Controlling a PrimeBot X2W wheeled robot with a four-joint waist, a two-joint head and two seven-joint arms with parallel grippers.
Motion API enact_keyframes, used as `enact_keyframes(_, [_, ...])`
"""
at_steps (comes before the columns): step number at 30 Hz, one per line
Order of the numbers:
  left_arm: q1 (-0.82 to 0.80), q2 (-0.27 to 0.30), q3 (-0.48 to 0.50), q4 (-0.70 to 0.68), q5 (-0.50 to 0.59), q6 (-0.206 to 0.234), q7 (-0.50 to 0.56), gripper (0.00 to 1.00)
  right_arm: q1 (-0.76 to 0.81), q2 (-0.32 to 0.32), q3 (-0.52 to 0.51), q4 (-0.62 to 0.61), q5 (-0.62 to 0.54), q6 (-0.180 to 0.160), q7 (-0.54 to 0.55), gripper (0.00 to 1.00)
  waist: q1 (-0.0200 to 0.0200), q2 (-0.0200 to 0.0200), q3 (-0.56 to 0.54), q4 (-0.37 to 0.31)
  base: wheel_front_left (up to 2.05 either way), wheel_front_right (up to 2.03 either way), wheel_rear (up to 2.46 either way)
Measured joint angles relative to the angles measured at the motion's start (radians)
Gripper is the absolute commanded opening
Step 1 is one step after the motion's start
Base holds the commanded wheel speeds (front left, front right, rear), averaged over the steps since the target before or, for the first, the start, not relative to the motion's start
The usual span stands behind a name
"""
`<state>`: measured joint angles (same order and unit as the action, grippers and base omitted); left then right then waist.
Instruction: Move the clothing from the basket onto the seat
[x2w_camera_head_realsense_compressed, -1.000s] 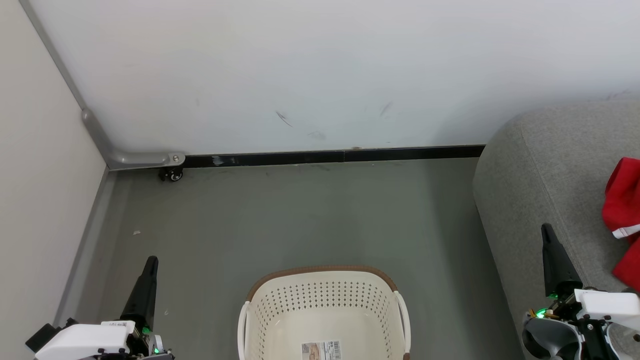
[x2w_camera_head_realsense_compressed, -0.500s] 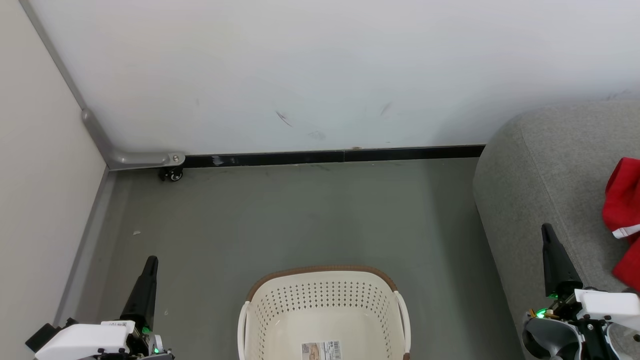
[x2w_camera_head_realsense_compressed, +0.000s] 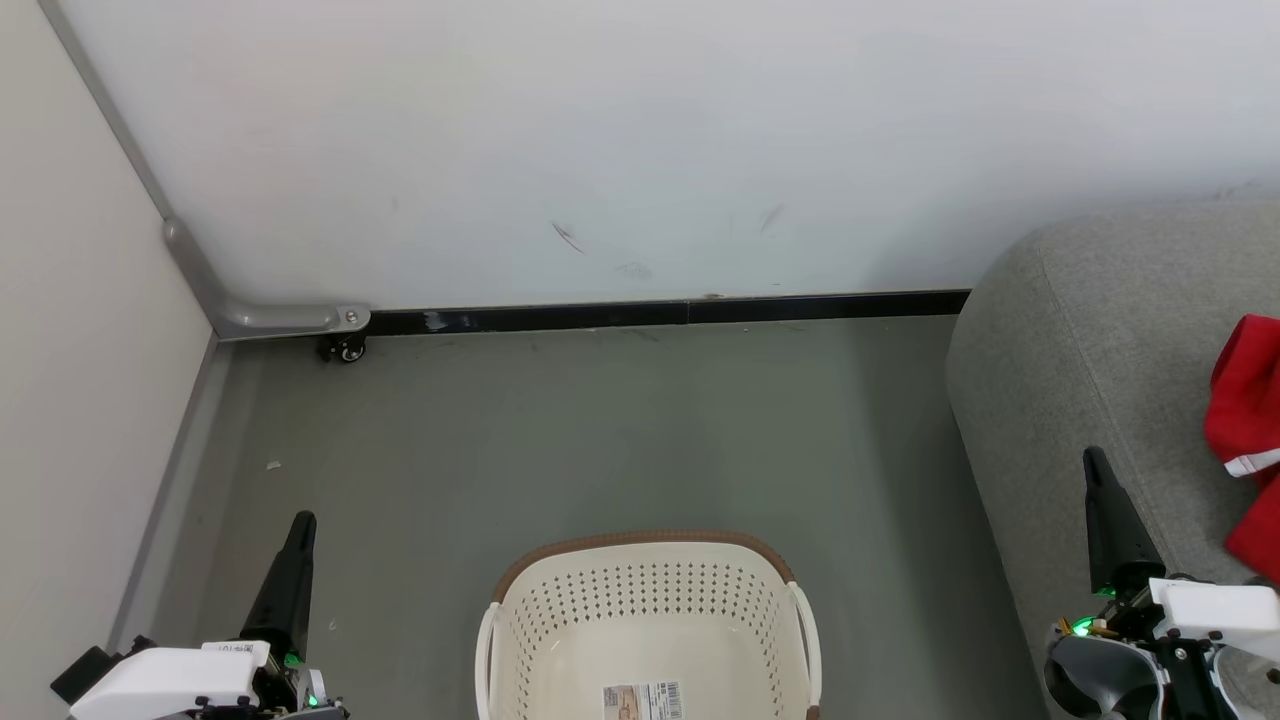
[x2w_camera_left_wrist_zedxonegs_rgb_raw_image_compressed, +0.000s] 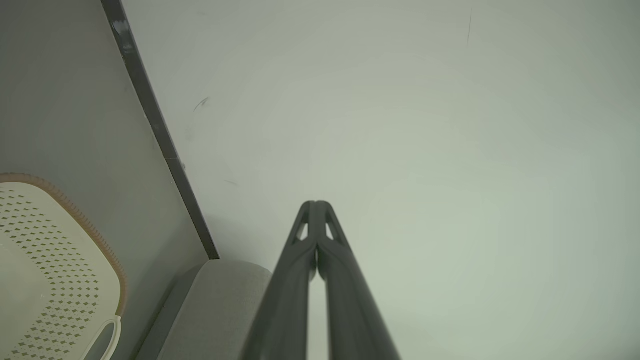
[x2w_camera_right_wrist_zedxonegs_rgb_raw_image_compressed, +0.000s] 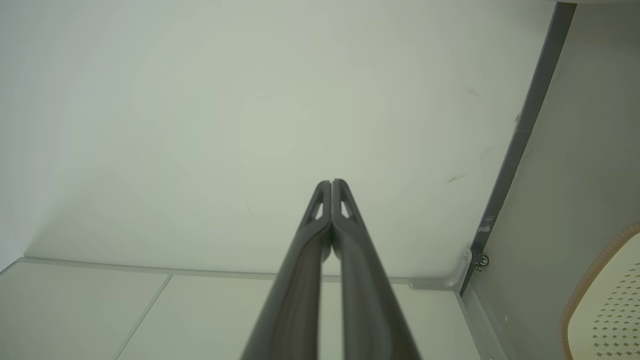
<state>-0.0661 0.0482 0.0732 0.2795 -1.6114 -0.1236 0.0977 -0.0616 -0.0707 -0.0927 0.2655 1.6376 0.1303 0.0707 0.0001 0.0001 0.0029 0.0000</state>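
Note:
The cream perforated basket (x2w_camera_head_realsense_compressed: 650, 600) with a brown rim stands on the floor at the bottom centre, with just a barcode label on its floor; it shows too in the left wrist view (x2w_camera_left_wrist_zedxonegs_rgb_raw_image_compressed: 60, 270) and right wrist view (x2w_camera_right_wrist_zedxonegs_rgb_raw_image_compressed: 607, 305). Red clothing (x2w_camera_head_realsense_compressed: 1248, 430) with white trim lies on the grey seat (x2w_camera_head_realsense_compressed: 1090, 350) at the right edge. My left gripper (x2w_camera_head_realsense_compressed: 303, 520) is shut and empty at the lower left, left of the basket; its fingertips meet (x2w_camera_left_wrist_zedxonegs_rgb_raw_image_compressed: 316, 204). My right gripper (x2w_camera_head_realsense_compressed: 1093, 455) is shut and empty over the seat's front edge, left of the clothing; its tips touch (x2w_camera_right_wrist_zedxonegs_rgb_raw_image_compressed: 331, 182).
A white wall with a black baseboard (x2w_camera_head_realsense_compressed: 660, 313) runs behind the grey floor (x2w_camera_head_realsense_compressed: 600, 440). A pale partition stands at the left, with a grey metal bracket and small caster (x2w_camera_head_realsense_compressed: 345, 350) at the corner.

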Motion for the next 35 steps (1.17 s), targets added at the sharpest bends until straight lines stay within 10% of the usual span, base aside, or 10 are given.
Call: enact_keyframes(35, [0.0,0.0,0.001,-0.001,0.0,0.0,0.0,0.0,0.0,0.001,-0.002,0.0,0.0,0.0,0.006,0.0,0.0,0.0,0.0,0.0,0.0,0.0,0.0])
